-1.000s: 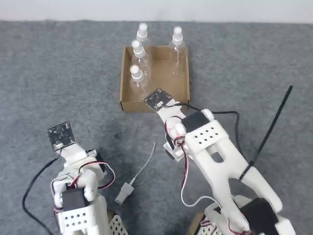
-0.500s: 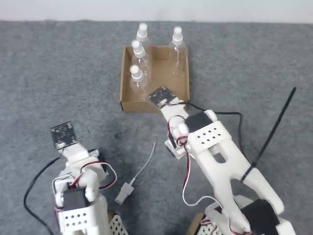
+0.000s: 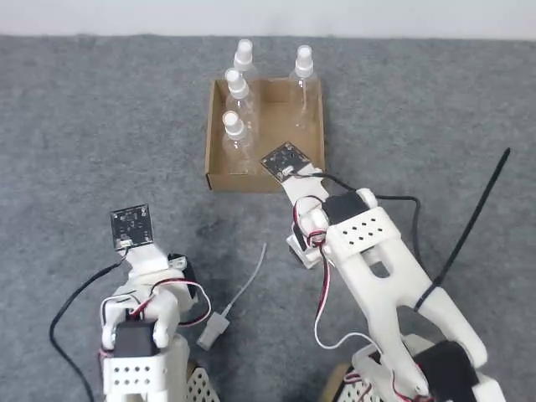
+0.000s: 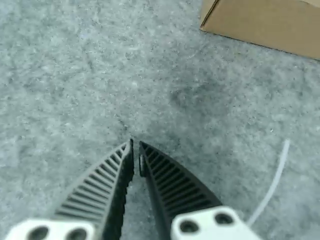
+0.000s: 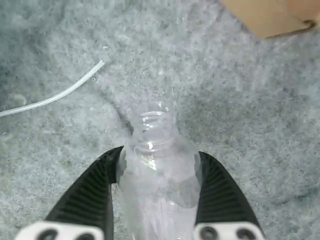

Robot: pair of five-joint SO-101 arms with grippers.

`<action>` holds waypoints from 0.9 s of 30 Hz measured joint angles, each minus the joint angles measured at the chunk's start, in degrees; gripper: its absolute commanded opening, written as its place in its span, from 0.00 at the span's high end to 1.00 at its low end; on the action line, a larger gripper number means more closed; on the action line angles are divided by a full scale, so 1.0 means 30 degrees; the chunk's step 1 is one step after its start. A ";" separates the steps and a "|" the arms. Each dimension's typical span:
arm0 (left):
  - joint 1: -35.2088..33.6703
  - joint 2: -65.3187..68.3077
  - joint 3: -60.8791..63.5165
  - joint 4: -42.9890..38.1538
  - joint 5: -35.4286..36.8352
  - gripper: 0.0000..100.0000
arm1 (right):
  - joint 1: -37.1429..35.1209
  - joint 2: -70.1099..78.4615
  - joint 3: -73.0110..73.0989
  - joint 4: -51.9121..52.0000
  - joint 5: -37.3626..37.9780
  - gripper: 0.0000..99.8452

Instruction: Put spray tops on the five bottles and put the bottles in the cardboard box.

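Observation:
A clear bottle (image 5: 156,172) with a bare neck stands between the fingers of my right gripper (image 5: 157,162), which is shut on it just in front of the cardboard box (image 5: 272,15). The box (image 3: 219,163) holds several clear bottles with white spray tops, among them one at the near left (image 3: 234,127) and one at the far right (image 3: 303,65). A loose spray top (image 3: 214,328) with its long thin tube (image 3: 249,280) lies on the carpet between the arms. My left gripper (image 4: 135,146) is shut and empty, low over the carpet, left of the tube (image 4: 272,186).
Grey carpet covers the whole table. The right arm (image 3: 364,239) reaches in from the near right, with a black cable tie (image 3: 473,222) sticking out beside it. The left arm (image 3: 138,335) sits at the near left. The box's corner (image 4: 265,22) lies ahead of the left gripper.
The left arm has swung to the right, toward the loose spray top. The right arm has shifted slightly right and nearer the box, still holding the bottle.

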 measured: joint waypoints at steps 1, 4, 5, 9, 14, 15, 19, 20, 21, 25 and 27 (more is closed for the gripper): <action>0.0000 0.0000 0.0000 0.0000 0.0000 0.99 | 0.0000 0.0000 0.0029 -0.0059 0.0000 0.96; 0.0000 0.0000 0.0000 0.0000 0.0000 0.99 | 0.0029 0.0000 0.0029 -0.0176 0.0000 0.96; 0.0000 0.0000 0.0000 0.0000 0.0000 0.99 | 0.0000 0.0000 0.0029 -0.0176 0.0000 0.96; 0.0117 0.0000 -0.0029 0.0000 0.0000 0.99 | 0.0000 0.0000 0.0029 -0.0176 0.0000 0.96; 0.0234 0.0000 -0.0029 0.0000 0.0000 0.99 | 0.0000 0.0000 0.0029 -0.0176 0.0000 0.96; 0.0615 0.0000 -0.0029 0.0000 0.0000 0.99 | 0.0000 0.0000 0.0029 -0.0176 0.0000 0.96; 0.1231 0.0000 -0.0293 0.0029 0.0000 0.99 | -0.0029 0.0000 0.0029 -0.0176 0.0000 0.96; 0.1289 0.0000 -0.0733 0.0176 -0.0029 0.99 | 0.0029 0.0000 0.0029 -0.0176 0.0000 0.96; 0.1231 0.0000 -0.1201 0.0352 -0.0059 0.99 | 0.0088 0.0000 0.0029 -0.0176 0.0000 0.96; 0.1319 0.0000 -0.2315 0.1084 -0.0117 0.99 | 0.0117 0.0000 0.0029 -0.0176 0.0000 0.96; 0.1729 0.0000 -0.2403 0.1114 -0.1377 0.99 | 0.0147 0.0000 0.0029 -0.0176 0.0000 0.96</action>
